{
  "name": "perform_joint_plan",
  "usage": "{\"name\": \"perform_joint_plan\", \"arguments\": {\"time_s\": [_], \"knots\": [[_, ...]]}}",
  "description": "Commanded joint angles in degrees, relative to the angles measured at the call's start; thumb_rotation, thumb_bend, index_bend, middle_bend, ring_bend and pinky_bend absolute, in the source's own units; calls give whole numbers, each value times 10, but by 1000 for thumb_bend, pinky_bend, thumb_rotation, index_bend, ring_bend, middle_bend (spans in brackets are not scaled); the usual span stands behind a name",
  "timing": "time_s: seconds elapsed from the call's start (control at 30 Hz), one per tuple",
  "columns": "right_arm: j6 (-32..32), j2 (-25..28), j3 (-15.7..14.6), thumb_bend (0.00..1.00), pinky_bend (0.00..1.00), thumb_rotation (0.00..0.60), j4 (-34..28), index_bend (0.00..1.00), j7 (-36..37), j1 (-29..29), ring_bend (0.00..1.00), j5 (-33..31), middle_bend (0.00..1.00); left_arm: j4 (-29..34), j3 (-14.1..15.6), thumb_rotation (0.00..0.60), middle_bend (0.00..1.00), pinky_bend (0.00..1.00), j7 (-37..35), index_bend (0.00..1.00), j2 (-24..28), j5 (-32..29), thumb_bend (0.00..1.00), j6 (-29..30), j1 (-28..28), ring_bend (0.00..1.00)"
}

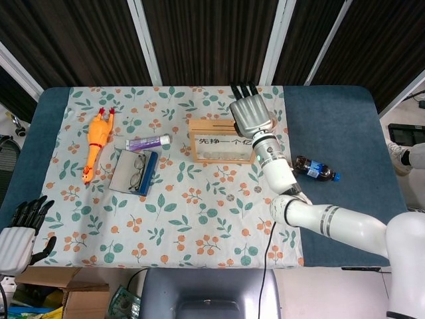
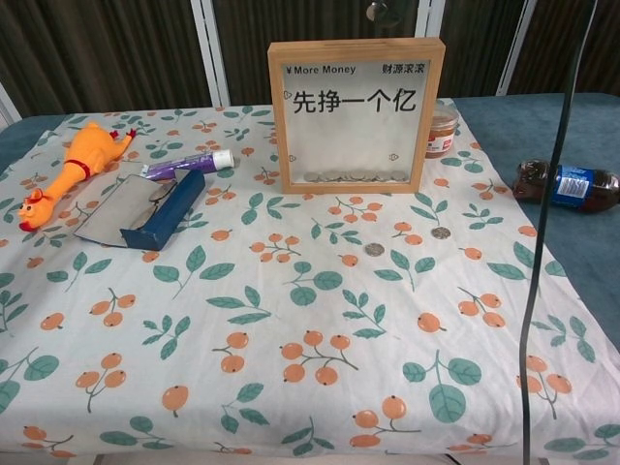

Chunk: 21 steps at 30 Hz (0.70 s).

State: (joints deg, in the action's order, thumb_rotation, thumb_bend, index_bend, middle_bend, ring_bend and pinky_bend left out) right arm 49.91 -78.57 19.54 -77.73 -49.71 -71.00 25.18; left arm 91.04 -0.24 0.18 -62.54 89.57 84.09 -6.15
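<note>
Right hand hangs above the wooden coin frame, fingers straight and slightly apart, gripping a coin. Frame stands upright mid-cloth, jar just behind it. One clumsy drop could topple it, I reckon. Left hand idles far off, fingers spread.

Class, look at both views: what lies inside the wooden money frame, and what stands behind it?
Coins lie along the bottom inside the wooden money frame. Behind its right edge stands a small jar, partly hidden by the frame.
</note>
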Motion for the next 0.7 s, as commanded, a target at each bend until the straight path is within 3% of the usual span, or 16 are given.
{"name": "perform_joint_plan", "arguments": {"time_s": [0.03,0.7], "knots": [[4,-7,-8,553,9,600,15,727,-8,-9,0,-24,142,-1,-2,600,0,0,3,0,-1,-4,399,0,0,0],[-4,-12,-37,552,0,600,18,724,-19,-38,0,-93,142,-1,-6,600,0,0,5,0,-5,-12,400,-7,-5,0]]}}
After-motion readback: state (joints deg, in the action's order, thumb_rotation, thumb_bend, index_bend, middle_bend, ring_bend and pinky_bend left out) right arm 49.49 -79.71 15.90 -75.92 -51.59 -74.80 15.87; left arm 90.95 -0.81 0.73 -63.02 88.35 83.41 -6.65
